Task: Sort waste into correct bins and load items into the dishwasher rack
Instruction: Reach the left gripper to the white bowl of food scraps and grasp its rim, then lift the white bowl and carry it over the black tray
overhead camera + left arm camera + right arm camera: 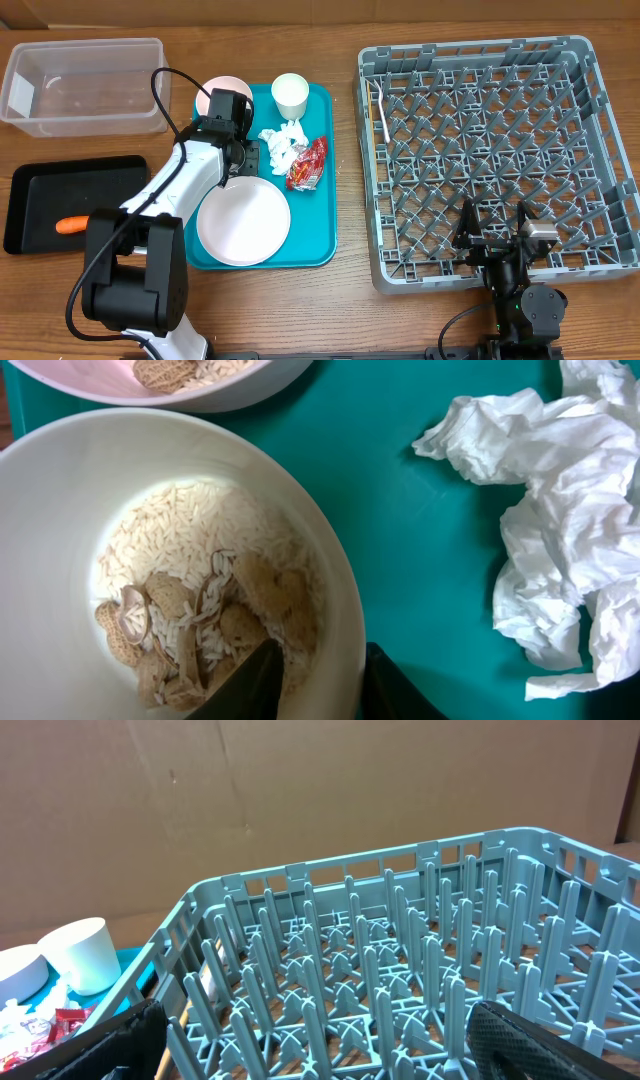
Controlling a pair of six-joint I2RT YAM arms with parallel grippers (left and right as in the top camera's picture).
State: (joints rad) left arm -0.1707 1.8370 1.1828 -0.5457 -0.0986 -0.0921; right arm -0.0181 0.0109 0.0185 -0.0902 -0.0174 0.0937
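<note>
The left gripper (320, 660) is closing on the rim of a white bowl (60, 560) holding rice (190, 530) and beige nut shells (250, 590); the right gripper (320, 1040) hangs spread wide above the grey rack (400, 970).

We've got a brown wood-grain worktop (300, 315), plain brown cardboard sheets (300, 790) behind it, and even light.

Orange carrot stick (72, 225) flat in black tray (20, 215) far L, clear tub (22, 95) behind it, white plate (243, 222), cup (290, 95), crumpled tissue (282, 148), red wrapper (308, 163) clustered centre, bowl (60, 490) w/ rice (190, 520) + nuts (165, 600) — upright, grey rack (470, 50) at R
</note>
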